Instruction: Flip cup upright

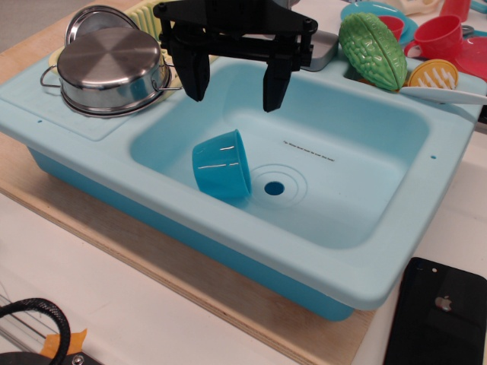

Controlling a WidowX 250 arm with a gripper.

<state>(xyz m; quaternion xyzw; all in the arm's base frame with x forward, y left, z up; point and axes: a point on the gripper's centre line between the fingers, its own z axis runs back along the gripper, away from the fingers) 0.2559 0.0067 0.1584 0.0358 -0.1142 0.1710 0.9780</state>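
Observation:
The turquoise-blue cup (222,164) lies on its side on the floor of the pale blue sink (358,205), just left of the drain hole (274,187). Its closed base faces the front left and its mouth faces the back right. My black gripper (234,85) hangs above the sink's back part, over and slightly behind the cup. Its two fingers are spread wide apart and hold nothing. It does not touch the cup.
A steel pot (112,70) with a lid stands on the sink's left counter. A green ridged toy vegetable (373,50), a red cup with a handle (439,36) and a yellow item (432,74) sit at the back right. A black phone (441,315) lies at the front right.

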